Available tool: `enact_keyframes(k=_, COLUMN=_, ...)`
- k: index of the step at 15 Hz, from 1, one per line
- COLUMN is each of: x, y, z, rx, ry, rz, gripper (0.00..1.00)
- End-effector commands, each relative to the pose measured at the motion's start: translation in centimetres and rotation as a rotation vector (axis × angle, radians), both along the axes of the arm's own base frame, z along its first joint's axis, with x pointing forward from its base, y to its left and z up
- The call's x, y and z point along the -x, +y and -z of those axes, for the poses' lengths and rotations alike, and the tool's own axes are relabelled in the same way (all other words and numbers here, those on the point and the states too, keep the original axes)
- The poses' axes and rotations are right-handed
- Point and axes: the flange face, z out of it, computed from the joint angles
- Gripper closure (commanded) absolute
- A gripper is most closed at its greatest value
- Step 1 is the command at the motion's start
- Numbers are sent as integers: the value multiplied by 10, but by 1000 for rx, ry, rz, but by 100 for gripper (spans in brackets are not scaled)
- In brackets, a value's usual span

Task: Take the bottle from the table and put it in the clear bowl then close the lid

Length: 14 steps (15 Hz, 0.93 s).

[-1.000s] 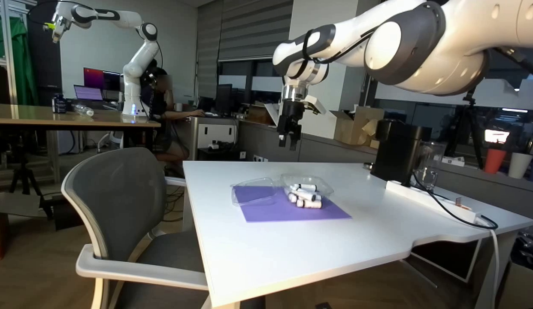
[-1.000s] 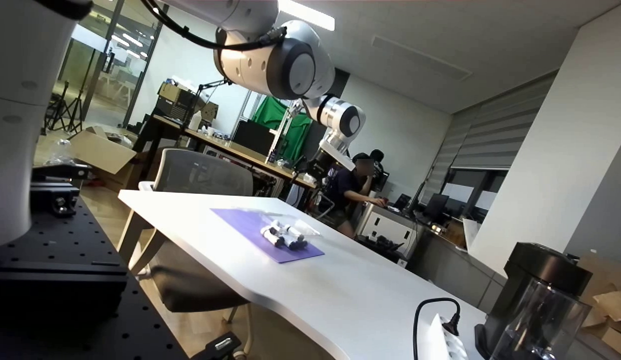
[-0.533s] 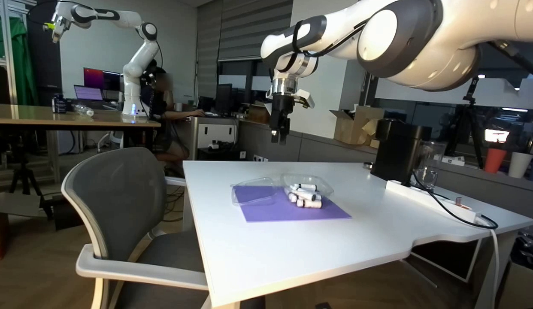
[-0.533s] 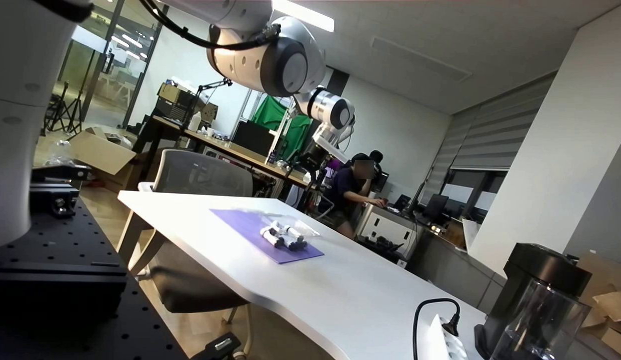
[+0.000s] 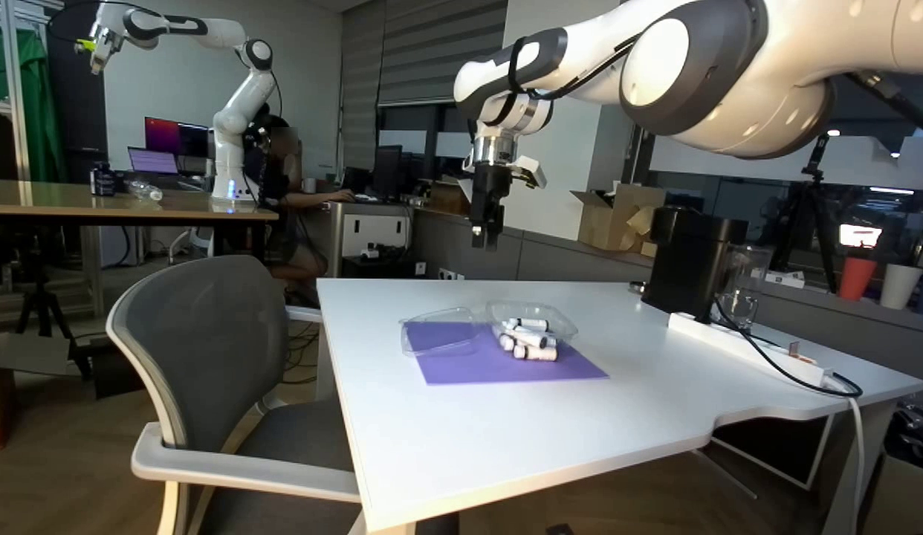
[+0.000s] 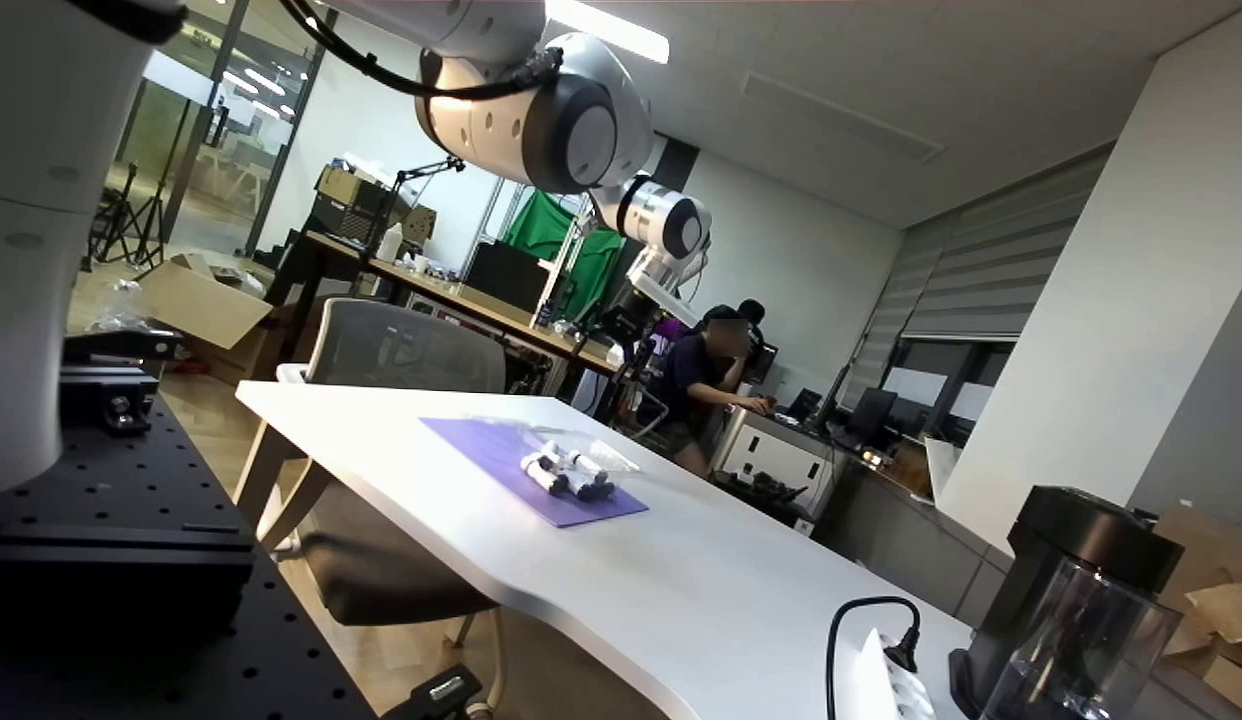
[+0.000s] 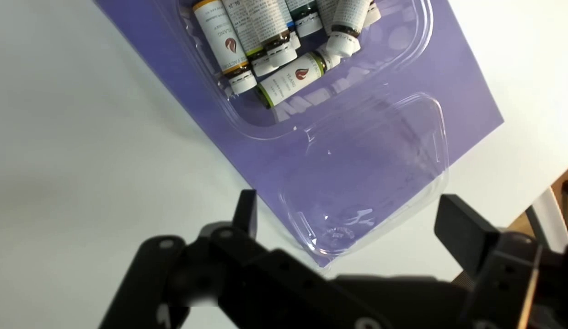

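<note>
Several small bottles (image 7: 291, 80) with white caps and labels lie in a heap in the clear bowl (image 7: 423, 39). They also show in both exterior views (image 5: 532, 338) (image 6: 571, 475). The bowl's far part is cut off in the wrist view. The clear lid (image 7: 366, 169) is open and lies flat beside the bowl on the purple sheet; it also shows in an exterior view (image 5: 439, 338). The white table (image 5: 580, 431) bears them. My gripper (image 7: 348, 201) is open and empty, pointing down above the lid side; it hangs well above the table in an exterior view (image 5: 485, 239).
A purple sheet (image 5: 506, 371) lies under the bowl and lid. A black machine (image 5: 684, 260) and a white power strip (image 5: 751, 353) with a black cable stand on the table. A grey chair (image 5: 201, 342) stands at the table's edge.
The arm and gripper have moved left in both exterior views, mostly in the first half second, then almost held still. The bottles, bowl and lid have not moved.
</note>
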Motion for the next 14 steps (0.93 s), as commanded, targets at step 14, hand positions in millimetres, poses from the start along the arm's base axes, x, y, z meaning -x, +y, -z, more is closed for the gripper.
enact_keyframes(k=14, x=-19, y=11, z=61, rx=-216, ry=-160, rz=-44, gripper=0)
